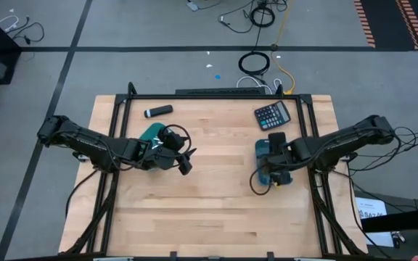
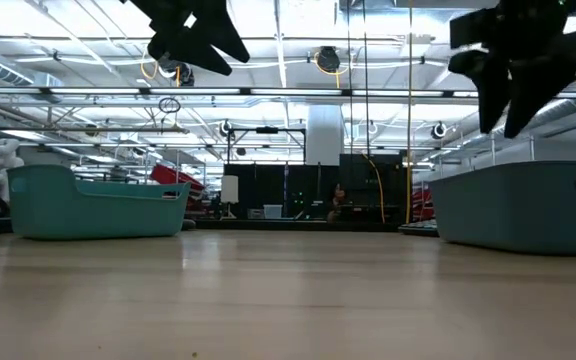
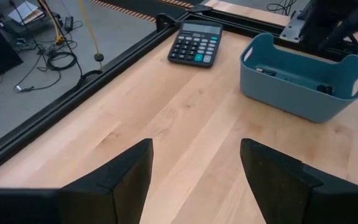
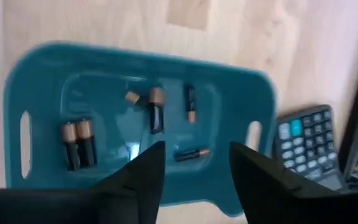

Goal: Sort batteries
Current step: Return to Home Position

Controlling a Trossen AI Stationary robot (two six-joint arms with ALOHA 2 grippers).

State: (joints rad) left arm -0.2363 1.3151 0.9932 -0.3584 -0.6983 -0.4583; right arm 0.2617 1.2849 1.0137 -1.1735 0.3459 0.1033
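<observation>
Two teal trays sit on the wooden table. The right tray [image 4: 48, 74] holds several small dark batteries with coppery ends [image 4: 78, 144], lying flat on its floor. My right gripper [image 4: 197, 149] hovers open above this tray, pointing down, its fingers clear of the batteries. The left tray [image 1: 151, 133] is partly hidden by my left arm, and its contents do not show. My left gripper [image 3: 196, 155] is open and empty, raised above the table right of the left tray and facing the right tray [image 3: 300, 78]. In the low view both grippers [image 2: 193, 30] [image 2: 523, 70] hang well above the table.
A black calculator [image 1: 273, 114] lies near the far edge, beyond the right tray. A black marker-like cylinder [image 1: 158, 111] lies near the far edge, beyond the left tray. Bare wood stretches between the trays and toward the near edge. A black frame rail [image 3: 73, 99] borders the table.
</observation>
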